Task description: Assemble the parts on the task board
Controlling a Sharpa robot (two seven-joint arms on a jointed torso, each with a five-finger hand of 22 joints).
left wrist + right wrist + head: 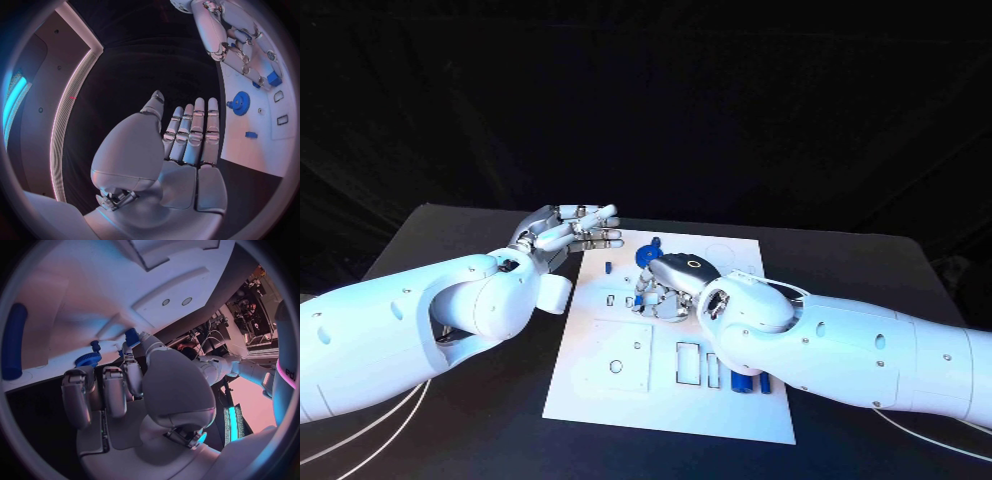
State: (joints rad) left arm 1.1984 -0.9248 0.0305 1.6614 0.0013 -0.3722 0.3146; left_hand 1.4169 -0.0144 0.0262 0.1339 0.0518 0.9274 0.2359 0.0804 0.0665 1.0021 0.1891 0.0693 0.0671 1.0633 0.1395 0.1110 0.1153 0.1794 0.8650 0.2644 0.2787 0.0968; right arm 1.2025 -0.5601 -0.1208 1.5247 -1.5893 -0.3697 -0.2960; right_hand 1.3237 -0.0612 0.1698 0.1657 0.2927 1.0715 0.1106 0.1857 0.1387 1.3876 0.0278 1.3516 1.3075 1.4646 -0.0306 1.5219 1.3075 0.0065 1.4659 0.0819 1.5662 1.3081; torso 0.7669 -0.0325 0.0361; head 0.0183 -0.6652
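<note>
Robotics lab or demo booth: black table (473, 400), black drape backdrop (733, 110), white task board (610, 395), LED-lit wall panels (69, 115) at 9 o'clock.

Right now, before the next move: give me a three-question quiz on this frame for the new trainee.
1. True or false: the left hand holds a blue part.
2. Which hand is over the task board? A) left B) right C) both
3. Fill in: the round toothed blue part on the board, just beyond the right hand, is a ___.
Key: 1 false, its fingers are straight and hold nothing. 2 B. 3 gear.
</note>
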